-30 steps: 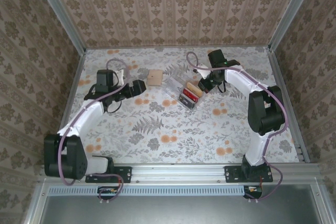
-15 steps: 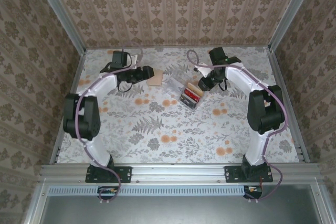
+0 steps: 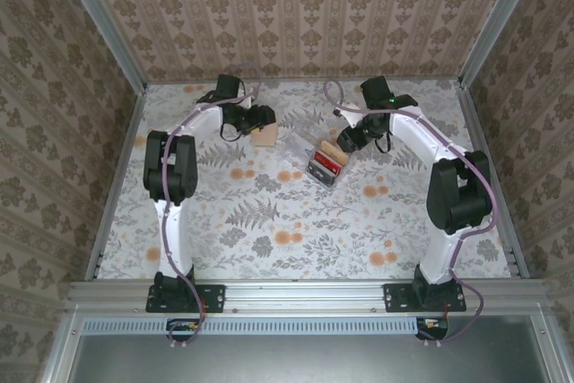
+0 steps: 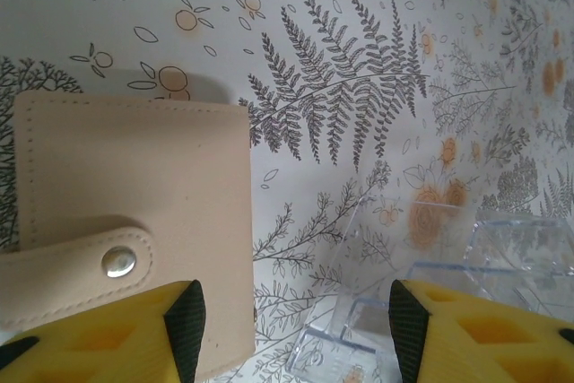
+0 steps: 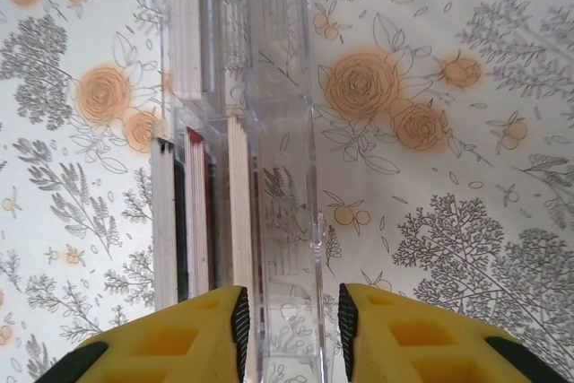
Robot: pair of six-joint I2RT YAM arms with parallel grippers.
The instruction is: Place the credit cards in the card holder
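Left gripper (image 4: 291,322): jaws apart, one finger over the card holder (image 4: 134,204) at lower left of frame. Right gripper (image 5: 289,325): jaws apart, astride the clear tray (image 5: 282,132) wall; credit cards (image 5: 193,221) stand on edge inside. Floral tablecloth (image 3: 296,221), damask-papered walls (image 3: 296,15).

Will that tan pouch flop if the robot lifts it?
Probably bends a little: the card holder looks like thin stitched leather. Likely light, since it lies flat. Its snap looks shut, so the flap probably won't swing open.

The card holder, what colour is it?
The card holder is pale tan, with a silver snap; the left wrist view shows it best.
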